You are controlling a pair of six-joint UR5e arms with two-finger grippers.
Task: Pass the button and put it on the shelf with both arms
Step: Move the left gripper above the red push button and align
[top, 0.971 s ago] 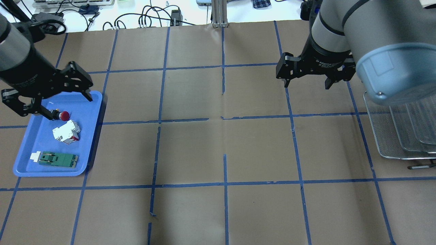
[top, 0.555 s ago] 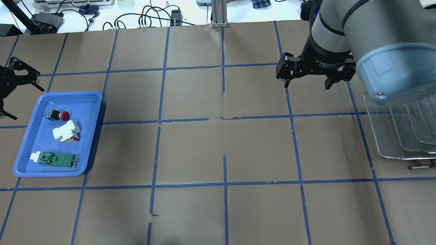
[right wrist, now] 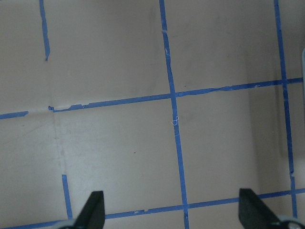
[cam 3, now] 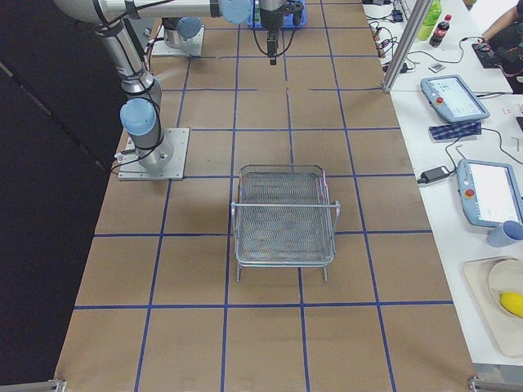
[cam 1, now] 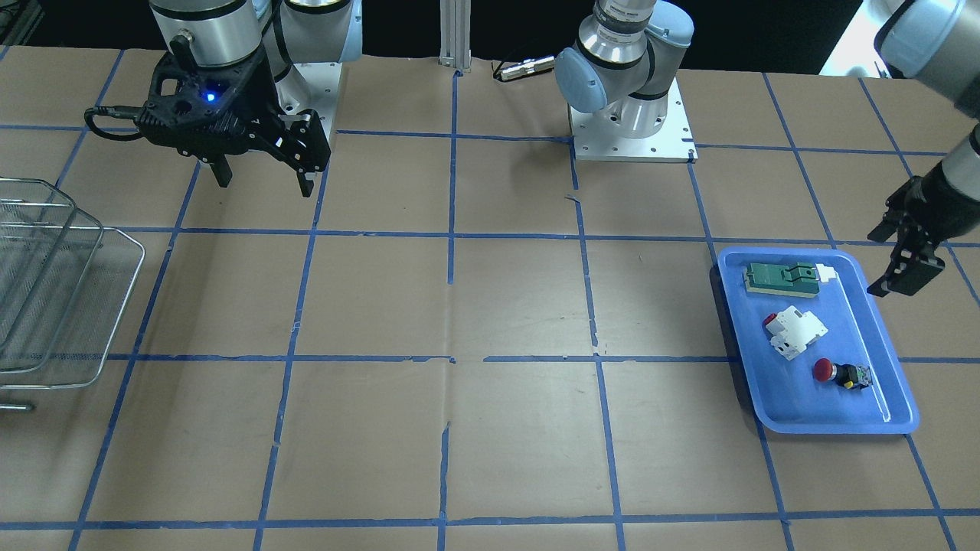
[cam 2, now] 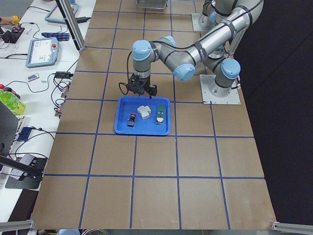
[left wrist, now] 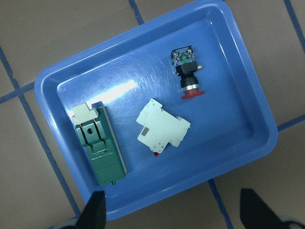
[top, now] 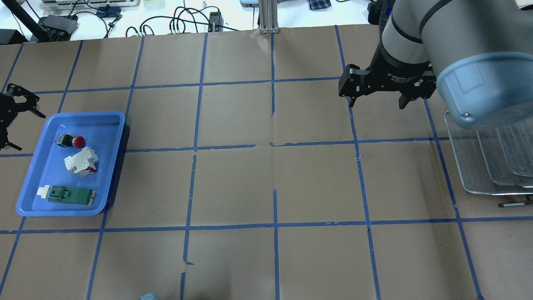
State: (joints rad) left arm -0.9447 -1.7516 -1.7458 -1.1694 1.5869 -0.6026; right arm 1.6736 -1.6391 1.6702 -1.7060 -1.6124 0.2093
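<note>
The left gripper [top: 29, 131], fingers spread and empty, is coming down toward the blue tray [top: 104, 166]. The button [top: 73, 141] lies ahead of it, ungrasped, so pickup must restart. The right gripper [top: 374, 104] hangs spread.

On my front camera, the left gripper [cam 1: 892, 256] hangs with its fingers spread just outside the blue tray's [cam 1: 831, 425] rim, beside the green part [cam 1: 781, 277]. The white block [cam 1: 795, 332] sits mid-tray. Past it the button [cam 1: 841, 373] lies on its side, red cap toward the table's middle. The right gripper [cam 1: 266, 186], fingers also spread and blue light on, hovers apart from the shelf [cam 1: 73, 306].
</note>
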